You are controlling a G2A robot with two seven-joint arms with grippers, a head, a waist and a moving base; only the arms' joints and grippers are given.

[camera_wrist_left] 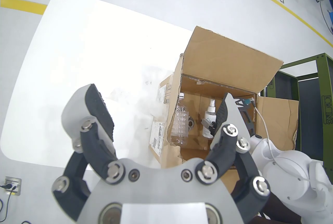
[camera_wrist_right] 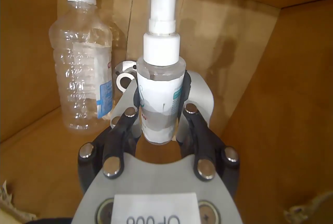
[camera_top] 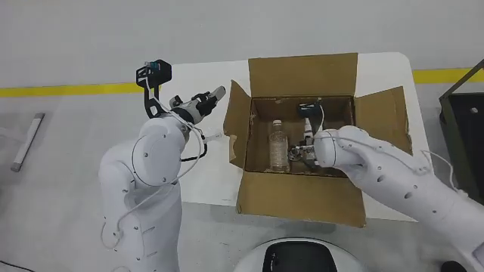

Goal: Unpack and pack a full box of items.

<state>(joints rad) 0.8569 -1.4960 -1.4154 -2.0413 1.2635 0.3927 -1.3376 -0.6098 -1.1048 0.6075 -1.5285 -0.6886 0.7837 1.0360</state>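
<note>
One white desk (camera_top: 204, 83), carrying one open cardboard box (camera_top: 302, 196) with its flaps spread. Box contents: one clear bottle (camera_wrist_right: 80, 66) with a white cap, lying on its side; one spray bottle (camera_wrist_right: 161, 48), gripped by the right end effector (camera_wrist_right: 161, 87); one metal flange (camera_wrist_right: 122, 74), between the two bottles. Left end effector (camera_wrist_left: 159, 93): spread wide, empty, above the desk beside the box.

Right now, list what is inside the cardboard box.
A clear plastic bottle, a spray bottle in the right pincer, a metal fitting between them. The arm covers part of the box floor.
</note>
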